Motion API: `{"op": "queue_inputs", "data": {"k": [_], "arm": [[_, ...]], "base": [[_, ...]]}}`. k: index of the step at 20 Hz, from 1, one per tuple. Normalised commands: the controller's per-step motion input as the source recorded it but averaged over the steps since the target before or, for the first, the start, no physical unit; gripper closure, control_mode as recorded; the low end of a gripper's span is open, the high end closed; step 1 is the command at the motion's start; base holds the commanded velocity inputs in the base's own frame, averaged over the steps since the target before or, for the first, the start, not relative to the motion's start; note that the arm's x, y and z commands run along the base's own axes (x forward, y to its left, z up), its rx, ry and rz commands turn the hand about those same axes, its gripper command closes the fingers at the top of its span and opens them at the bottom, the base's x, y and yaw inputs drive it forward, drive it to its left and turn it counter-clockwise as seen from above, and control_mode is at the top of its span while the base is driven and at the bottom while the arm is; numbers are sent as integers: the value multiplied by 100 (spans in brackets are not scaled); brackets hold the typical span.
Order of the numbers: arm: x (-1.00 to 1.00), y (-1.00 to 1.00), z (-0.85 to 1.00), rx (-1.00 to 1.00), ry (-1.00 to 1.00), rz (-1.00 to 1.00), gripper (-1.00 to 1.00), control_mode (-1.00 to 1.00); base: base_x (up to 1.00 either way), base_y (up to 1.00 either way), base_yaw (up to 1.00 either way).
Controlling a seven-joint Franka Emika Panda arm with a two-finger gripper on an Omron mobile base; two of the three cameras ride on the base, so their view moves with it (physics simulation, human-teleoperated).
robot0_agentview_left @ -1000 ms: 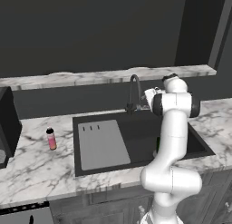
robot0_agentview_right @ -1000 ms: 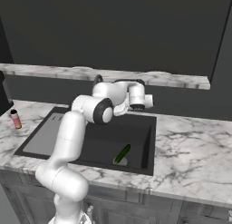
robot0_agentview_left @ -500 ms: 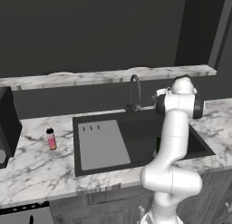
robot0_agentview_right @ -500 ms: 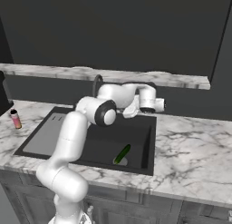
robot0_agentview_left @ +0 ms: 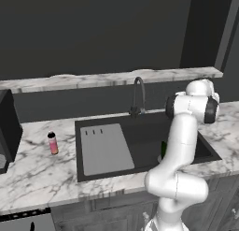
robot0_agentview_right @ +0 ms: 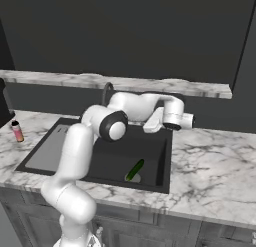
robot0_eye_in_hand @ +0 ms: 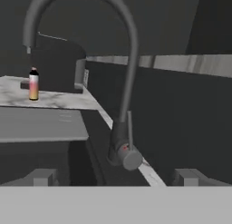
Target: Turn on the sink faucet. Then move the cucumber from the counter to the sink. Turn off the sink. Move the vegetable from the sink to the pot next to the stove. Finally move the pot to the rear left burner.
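Inside sink (robot0_agentview_right: 160, 163): cucumber (robot0_agentview_right: 134, 169) near drain, seemingly flat; gripper (robot0_eye_in_hand: 115, 177) spread wide, empty, facing faucet (robot0_eye_in_hand: 127, 105).

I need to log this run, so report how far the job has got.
Done: the cucumber lies in the sink. In hand: the open gripper faces the faucet with its lever just ahead, not touching it; I cannot see any water running. Left: carry the cucumber to the pot, set the pot on the burner.

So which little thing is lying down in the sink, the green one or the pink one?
The green cucumber lies in the black sink by the drain. The pink bottle stands upright on the counter.
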Motion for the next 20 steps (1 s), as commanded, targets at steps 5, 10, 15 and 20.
{"op": "queue_inputs", "data": {"k": [5,10,15,20], "arm": [[-59,-19,47,0,2,-23,-100,-100],[-55,-8,43,0,6,-23,-100,-100],[-51,0,24,-7,10,-19,-100,-100],[-36,2,26,-8,16,-18,-100,-100]], "base": [[0,0,0],[0,0,0],[0,0,0],[0,0,0]]}}
